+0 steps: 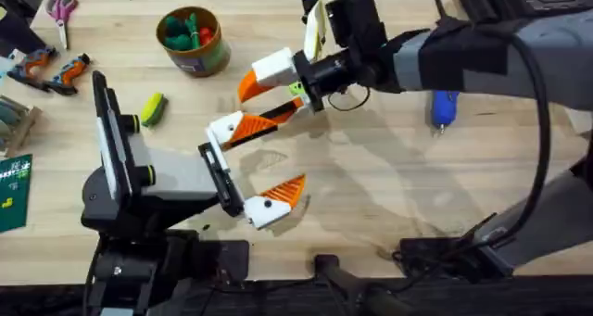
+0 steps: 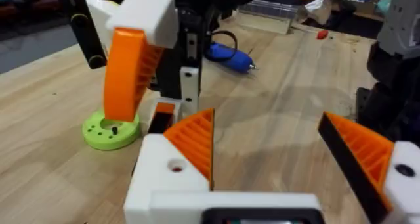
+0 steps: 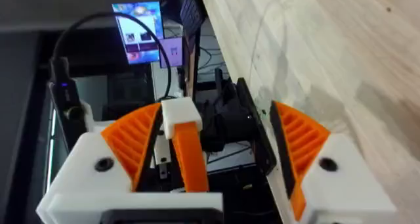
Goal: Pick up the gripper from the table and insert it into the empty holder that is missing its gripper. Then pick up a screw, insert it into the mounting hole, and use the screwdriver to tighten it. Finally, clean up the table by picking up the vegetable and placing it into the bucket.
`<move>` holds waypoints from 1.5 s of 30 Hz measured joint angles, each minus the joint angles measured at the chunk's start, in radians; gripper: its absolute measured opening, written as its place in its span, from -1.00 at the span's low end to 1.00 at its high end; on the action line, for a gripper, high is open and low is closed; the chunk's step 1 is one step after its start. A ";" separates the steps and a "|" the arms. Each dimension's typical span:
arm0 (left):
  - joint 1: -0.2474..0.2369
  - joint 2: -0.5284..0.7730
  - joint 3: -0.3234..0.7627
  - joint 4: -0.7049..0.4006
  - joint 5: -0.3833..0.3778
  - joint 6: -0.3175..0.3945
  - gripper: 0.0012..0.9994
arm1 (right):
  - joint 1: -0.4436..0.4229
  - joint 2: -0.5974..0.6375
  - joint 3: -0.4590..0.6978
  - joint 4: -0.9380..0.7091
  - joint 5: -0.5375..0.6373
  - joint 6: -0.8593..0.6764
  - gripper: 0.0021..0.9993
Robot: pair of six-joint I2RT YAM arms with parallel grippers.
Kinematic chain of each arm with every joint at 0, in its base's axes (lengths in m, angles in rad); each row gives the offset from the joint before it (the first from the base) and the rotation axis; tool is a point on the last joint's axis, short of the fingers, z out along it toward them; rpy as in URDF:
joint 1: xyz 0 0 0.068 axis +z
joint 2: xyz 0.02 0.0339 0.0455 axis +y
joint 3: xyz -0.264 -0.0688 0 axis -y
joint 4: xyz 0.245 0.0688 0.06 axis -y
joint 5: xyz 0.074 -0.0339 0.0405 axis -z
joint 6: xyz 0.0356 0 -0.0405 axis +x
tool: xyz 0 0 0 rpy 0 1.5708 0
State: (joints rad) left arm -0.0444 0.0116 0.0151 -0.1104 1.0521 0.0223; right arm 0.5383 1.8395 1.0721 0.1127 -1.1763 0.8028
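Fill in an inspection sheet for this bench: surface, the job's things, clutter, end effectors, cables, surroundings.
Surface: wooden table, no spills seen.
Job's things: screwdriver lying at the right; vegetable on the table, outside the bucket, which holds green and red toys; loose fingertip and its holder cannot be told.
Clutter: scissors, orange-handled tools, green disc, green board.
End effectors: left end effector open, holding nothing; right end effector open.
Cables: black cable along the right arm.
Surroundings: lit screen beyond the table edge.
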 joint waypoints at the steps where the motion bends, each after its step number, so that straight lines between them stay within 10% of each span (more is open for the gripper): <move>1: 0.000 0.000 0.000 -0.001 0.005 0.000 0.99 | -0.007 0.000 0.000 0.000 -0.001 0.000 0.86; 17: 0.000 0.000 0.000 -0.004 0.027 0.000 0.99 | -0.114 0.000 0.000 -0.220 0.002 -0.240 0.99; 35: 0.000 0.000 0.000 -0.005 0.028 0.000 0.99 | -0.119 -0.112 0.149 -0.793 0.556 -0.620 0.99; 45: 0.000 0.000 0.000 -0.005 0.028 0.000 0.99 | -0.120 -0.155 0.291 -0.958 0.658 -0.704 0.99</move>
State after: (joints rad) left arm -0.0444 0.0116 0.0151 -0.1150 1.0805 0.0227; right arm 0.4183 1.6848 1.3632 -0.8452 -0.5186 0.0990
